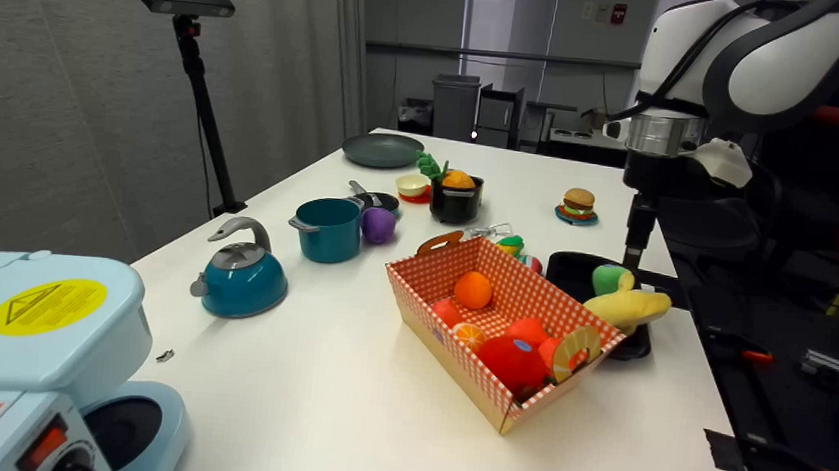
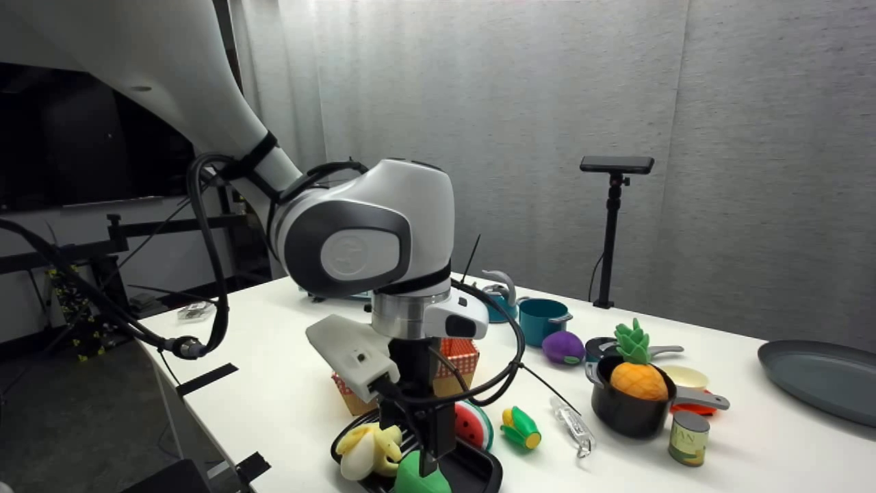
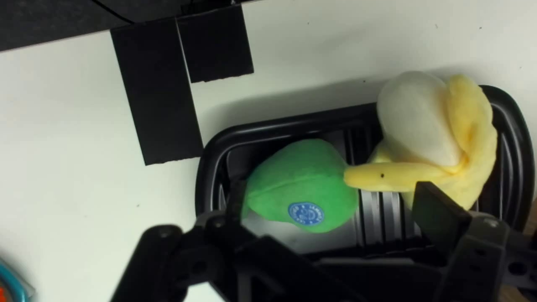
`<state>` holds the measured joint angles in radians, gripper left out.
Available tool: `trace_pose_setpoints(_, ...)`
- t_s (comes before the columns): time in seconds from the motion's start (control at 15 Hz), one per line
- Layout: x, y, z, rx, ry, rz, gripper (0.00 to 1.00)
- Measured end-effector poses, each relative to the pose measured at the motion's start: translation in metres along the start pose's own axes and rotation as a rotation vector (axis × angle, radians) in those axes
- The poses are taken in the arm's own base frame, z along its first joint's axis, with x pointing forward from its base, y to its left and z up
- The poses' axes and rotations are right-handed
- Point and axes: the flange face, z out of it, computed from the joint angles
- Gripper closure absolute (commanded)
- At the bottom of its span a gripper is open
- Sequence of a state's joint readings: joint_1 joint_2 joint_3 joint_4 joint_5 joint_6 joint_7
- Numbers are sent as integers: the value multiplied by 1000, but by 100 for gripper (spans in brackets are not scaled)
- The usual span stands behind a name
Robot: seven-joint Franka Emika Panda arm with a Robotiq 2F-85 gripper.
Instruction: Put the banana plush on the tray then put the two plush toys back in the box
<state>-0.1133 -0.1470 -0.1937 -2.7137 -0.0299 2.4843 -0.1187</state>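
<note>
The pale-yellow banana plush [image 3: 474,142] lies peeled open on one end of the black tray [image 3: 289,126]. The round green plush [image 3: 302,184] lies on the tray's other end, touching a yellow peel flap. In both exterior views the banana plush [image 1: 631,310] [image 2: 369,448] and green plush [image 1: 608,280] [image 2: 419,477] show on the tray. My gripper [image 3: 335,205] is open above the tray, one finger beside the green plush, the other by the banana plush; its fingers hold nothing. The red-and-white checked box [image 1: 447,357] stands beside the tray, holding orange and red plush toys.
A watermelon plush [image 2: 472,424] and corn plush [image 2: 521,428] lie near the tray. A whisk [image 2: 573,424], a black pot [image 2: 629,404] with a pineapple plush, a teal pot [image 1: 330,232], a purple plush [image 1: 378,225] and a kettle [image 1: 244,281] stand farther off. A toy burger [image 1: 578,203] sits behind.
</note>
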Motion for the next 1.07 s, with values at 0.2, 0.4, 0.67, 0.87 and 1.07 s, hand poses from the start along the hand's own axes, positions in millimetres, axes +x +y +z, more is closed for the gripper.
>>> trace_pose_setpoints(0.2, -2, 4, 16, -3, -18, 10, 0)
trace_pose_setpoints(0.4, -2, 4, 31, -9, -30, 9, 0)
trace_pose_setpoints(0.67, 8, 3, 44, -16, -21, 11, 0)
trace_pose_setpoints(0.87, 25, -1, 43, -20, -11, 2, 8)
trace_pose_setpoints(1.07, 42, -7, 43, -27, -2, -16, 42)
